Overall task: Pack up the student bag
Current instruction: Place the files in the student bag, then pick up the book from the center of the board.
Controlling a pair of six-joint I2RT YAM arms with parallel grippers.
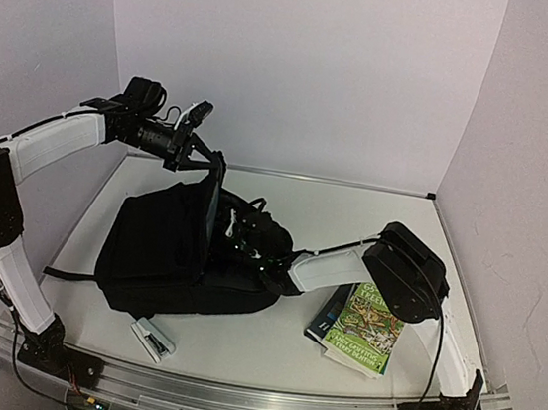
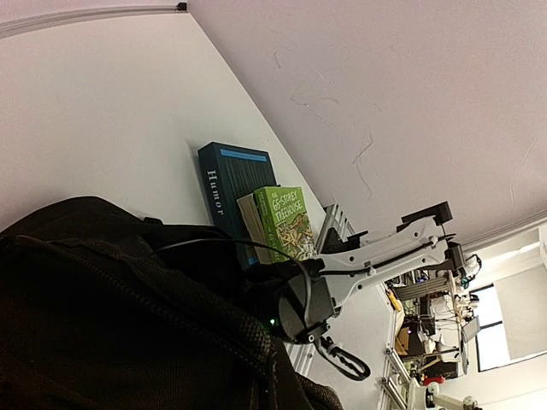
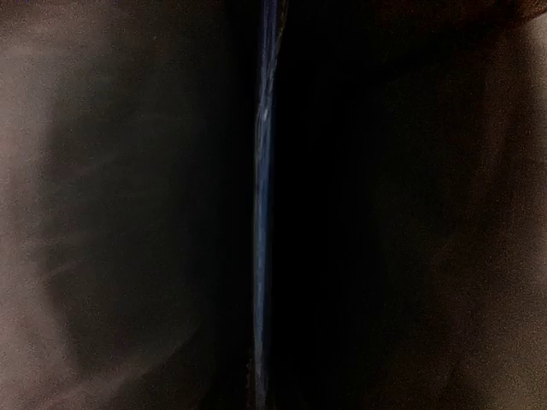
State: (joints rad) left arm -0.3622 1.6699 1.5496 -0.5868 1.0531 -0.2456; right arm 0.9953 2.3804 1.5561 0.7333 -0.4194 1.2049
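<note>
Well, the student bag (image 1: 158, 251) fills the middle-left of the top view, a big black backpack lying flat on the white table (image 1: 353, 210) with its mouth towards the centre. Up in the upper left the left arm (image 1: 47, 142) arches high, and the left gripper (image 1: 209, 165) looks pinched on the bag's upright flap (image 1: 214, 198), apparently to hold the opening wide for the other arm. From the lower right the right arm (image 1: 336, 268) reaches leftward and its end disappears inside the bag. Its wrist view is near-black fabric with one thin blue vertical streak (image 3: 263, 205), so I cannot tell whether the right gripper is spread or closed, or carrying anything. Lower right, a green paperback (image 1: 368, 322) lies on a dark blue book titled Humor (image 2: 226, 184), both beside the bag and likely waiting to go in. Bottom centre-left, a small white-and-dark item (image 1: 150, 339) sits near the bag, too small to name.
</note>
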